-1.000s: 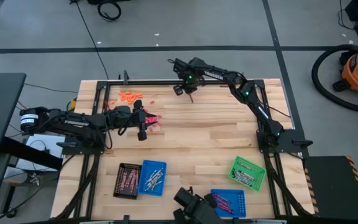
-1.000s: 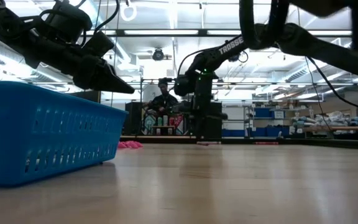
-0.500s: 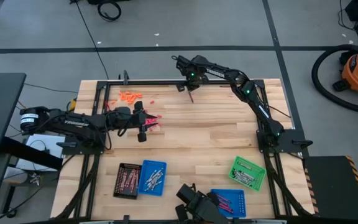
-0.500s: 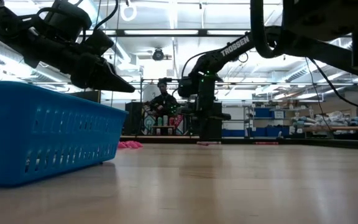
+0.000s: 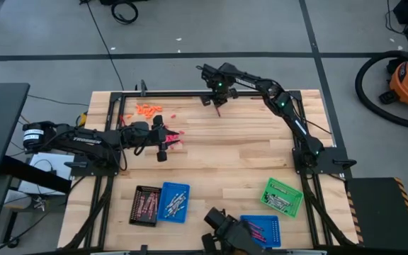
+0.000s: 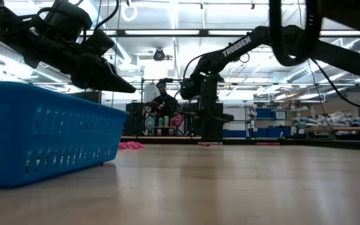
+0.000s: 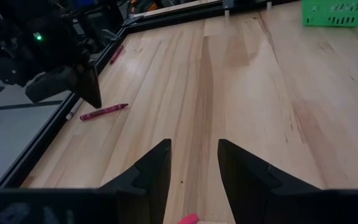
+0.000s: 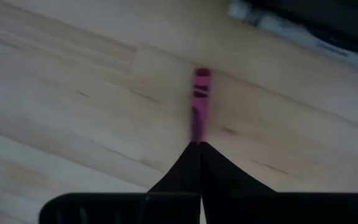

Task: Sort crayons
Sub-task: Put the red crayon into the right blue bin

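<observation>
Right gripper [image 8: 199, 149] fingers together over purple crayon [image 8: 199, 102] at table [image 5: 246, 152] far edge, contact unclear | left gripper [image 7: 193, 163] apart, small pink piece [image 7: 189, 219] beneath cut off

In the right wrist view the near end of a magenta crayon [image 8: 199, 102] is hidden behind the closed fingers [image 8: 219, 177]. In the left wrist view a small pink piece [image 7: 188, 219] is cut off by the picture's edge. Crayons in the black tray [image 5: 144, 205] are too small to count.
</observation>
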